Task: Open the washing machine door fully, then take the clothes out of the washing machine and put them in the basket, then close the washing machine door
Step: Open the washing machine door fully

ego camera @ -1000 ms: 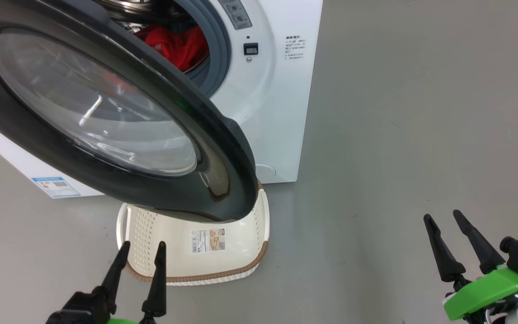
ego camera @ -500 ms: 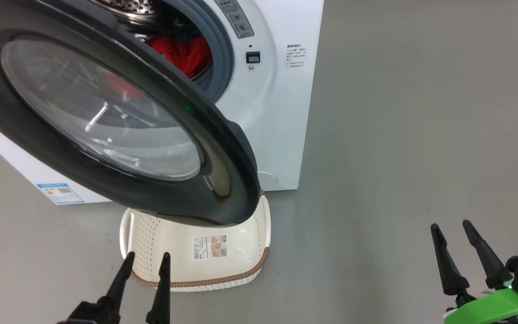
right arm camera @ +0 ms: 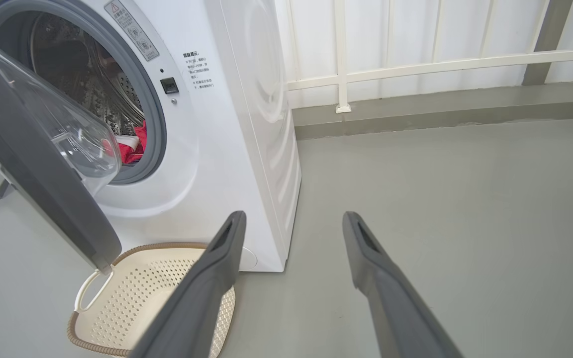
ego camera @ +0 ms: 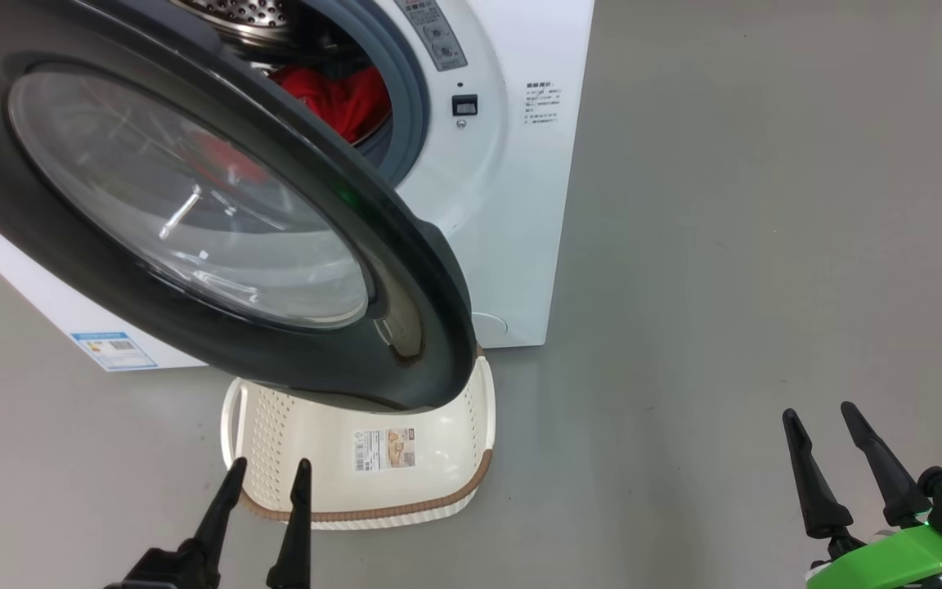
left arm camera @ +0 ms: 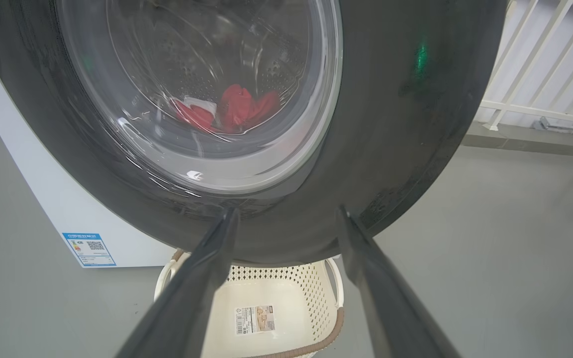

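The door [ego camera: 193,204] is only part open, and its free edge hangs over the basket [ego camera: 446,478], which sits on the floor [ego camera: 724,286] just in front of the machine [ego camera: 504,204]. The clothes [ego camera: 340,98] lie in the drum, red behind the grey seal. Both of your hands are empty with fingers spread. The left hand [ego camera: 269,466] hovers by the basket's near rim, below the door. The right hand [ego camera: 818,411] is well apart from the machine, out over bare floor.

Finish the door first. The right hand looks better placed, because its wrist view shows the door's inner face and the gap behind it. Bring that hand in behind the free edge and press on the black rim, not the bulging glass. Follow the hinge's arc towards your left until the door stops. Keep your left hand out of the sweep. Watch the basket too, since the door passes close above it and a low push could knock it away.
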